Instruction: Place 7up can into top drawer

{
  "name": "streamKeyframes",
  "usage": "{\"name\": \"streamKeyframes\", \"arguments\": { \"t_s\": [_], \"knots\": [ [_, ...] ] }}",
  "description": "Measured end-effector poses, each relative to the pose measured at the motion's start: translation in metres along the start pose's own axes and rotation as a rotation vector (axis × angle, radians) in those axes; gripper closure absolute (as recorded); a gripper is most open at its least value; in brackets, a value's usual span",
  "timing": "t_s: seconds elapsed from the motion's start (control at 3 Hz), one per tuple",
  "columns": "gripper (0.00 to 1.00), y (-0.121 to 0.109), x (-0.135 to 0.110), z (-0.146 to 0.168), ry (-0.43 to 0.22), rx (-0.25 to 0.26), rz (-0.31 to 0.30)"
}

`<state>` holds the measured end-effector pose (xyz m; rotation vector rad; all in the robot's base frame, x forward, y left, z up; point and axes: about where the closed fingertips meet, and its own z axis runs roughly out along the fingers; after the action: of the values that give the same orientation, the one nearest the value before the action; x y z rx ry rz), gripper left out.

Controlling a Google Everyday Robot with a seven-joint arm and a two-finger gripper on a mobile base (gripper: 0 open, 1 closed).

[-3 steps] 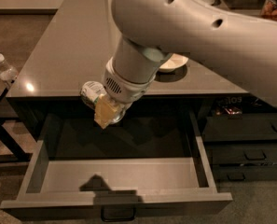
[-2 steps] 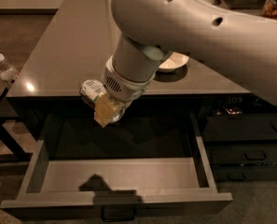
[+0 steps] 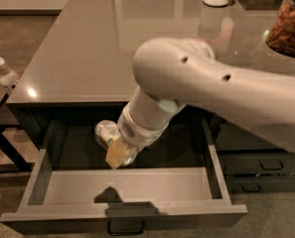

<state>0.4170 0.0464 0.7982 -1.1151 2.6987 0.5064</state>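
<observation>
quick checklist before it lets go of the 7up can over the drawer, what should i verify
1. top drawer pulled open: ok.
2. 7up can gripped by the end effector: ok, the fingers are closed on it.
3. Can inside the drawer's outline, not over the countertop: ok.
4. Drawer floor under the can free of other items: ok.
5. Can low enough to rest on the drawer floor: not yet.
6. arm apart from the drawer's side walls: ok.
</observation>
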Motion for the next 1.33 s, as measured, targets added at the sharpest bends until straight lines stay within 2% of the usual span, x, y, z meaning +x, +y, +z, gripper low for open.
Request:
{"name": "streamKeyframes", "arguments": {
  "t_s": [0.33,1.0,1.33],
  "knots": [
    [1.0,0.003,0.023,0.037,0.036,-0.046,0.061],
    [1.0,0.002,0.031,0.05,0.026,-0.065,0.087],
    [1.0,-0.008,0.037,0.085,0.023,-0.087,0.133]
  ]
}}
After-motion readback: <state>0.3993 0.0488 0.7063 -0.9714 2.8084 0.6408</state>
